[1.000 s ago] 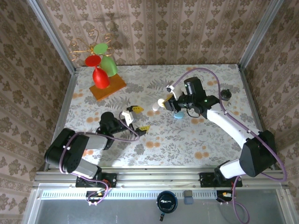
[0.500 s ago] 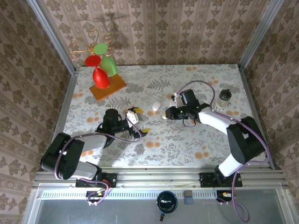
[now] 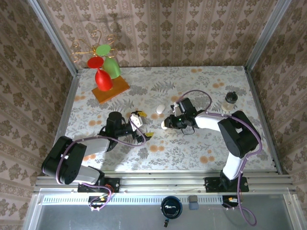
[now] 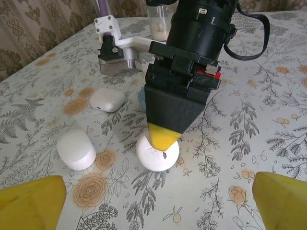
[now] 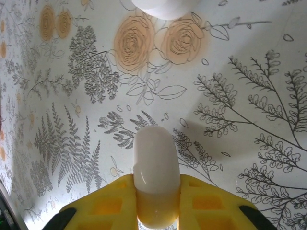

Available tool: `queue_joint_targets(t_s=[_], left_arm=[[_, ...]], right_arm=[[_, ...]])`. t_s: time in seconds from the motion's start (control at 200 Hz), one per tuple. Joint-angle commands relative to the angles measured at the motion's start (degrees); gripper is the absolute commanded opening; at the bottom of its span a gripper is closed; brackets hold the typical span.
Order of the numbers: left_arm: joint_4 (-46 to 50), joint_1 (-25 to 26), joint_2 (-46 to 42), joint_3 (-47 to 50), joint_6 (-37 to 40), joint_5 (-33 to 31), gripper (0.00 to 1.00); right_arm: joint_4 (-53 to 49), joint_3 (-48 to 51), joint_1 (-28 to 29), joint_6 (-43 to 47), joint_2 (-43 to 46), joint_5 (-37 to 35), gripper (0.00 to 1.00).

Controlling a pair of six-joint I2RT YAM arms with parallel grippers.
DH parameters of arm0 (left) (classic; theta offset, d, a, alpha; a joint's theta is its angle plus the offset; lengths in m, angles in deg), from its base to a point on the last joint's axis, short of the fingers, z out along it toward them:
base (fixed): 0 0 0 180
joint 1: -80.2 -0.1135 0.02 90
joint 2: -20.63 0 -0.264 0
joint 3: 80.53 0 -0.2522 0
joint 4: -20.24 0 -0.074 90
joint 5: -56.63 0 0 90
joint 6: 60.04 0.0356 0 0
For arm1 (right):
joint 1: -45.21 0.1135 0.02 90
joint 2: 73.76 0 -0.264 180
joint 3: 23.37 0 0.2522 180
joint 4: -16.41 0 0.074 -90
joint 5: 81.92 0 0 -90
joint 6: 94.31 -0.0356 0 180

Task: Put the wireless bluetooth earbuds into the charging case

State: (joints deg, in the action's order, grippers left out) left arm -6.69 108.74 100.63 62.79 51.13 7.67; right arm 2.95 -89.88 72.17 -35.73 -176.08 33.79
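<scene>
Nearest us, the left gripper hovers low over the floral-patterned worktop, its yellow fingertips spread wide and holding nothing. Just beyond, facing it, the right gripper points down and is clamped on a smooth white pebble-shaped charging case. The case sits pinched between the yellow pads and touches the cloth. Past that lie a stubby white rounded block and a second white pebble-like case, a little apart. Farther right stands a small glass jar. At the far left corner are red and green ornaments on an orange board.
</scene>
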Motion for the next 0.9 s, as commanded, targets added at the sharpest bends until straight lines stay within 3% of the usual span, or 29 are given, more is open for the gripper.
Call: queue_joint_targets(t_s=[0.0, 0.16, 0.305, 0.465, 0.56, 0.68, 0.725, 0.895], left_arm=[[2.1, 0.4, -1.2, -1.3, 1.8, -0.2, 1.00], [5.0, 0.1, -3.3, -1.9, -1.1, -3.7, 1.00], [8.2, -0.5, -8.3, -1.9, -3.3, -17.0, 1.00], [9.8, -2.0, -15.2, -1.6, -5.3, -26.6, 1.00], [14.2, -2.0, -19.3, -2.4, -4.1, -34.2, 1.00], [17.2, -5.5, -22.8, -1.2, -2.7, -43.8, 1.00], [17.5, -7.2, -23.9, -0.2, -3.4, -45.8, 1.00], [9.5, -16.0, -23.6, 6.3, -8.7, -48.0, 1.00]], right_arm=[[0.6, -1.0, 0.1, 0.1, -0.1, -1.9, 0.34], [-2.2, -1.7, -0.5, 3.8, 4.5, -6.7, 0.53], [-3.5, -2.2, -2.2, 7.8, 9.8, -10.8, 0.70], [-4.7, -2.3, -3.9, 14.6, 16.1, -19.6, 0.89], [-1.9, -0.7, -5.8, 17.8, 20.1, -24.9, 0.91], [3.1, 3.5, -8.2, 23.3, 25.5, -32.0, 0.93], [5.3, 5.5, -9.4, 24.7, 27.1, -34.6, 0.98], [11.3, 12.1, -13.9, 28.2, 29.5, -40.9, 1.00]])
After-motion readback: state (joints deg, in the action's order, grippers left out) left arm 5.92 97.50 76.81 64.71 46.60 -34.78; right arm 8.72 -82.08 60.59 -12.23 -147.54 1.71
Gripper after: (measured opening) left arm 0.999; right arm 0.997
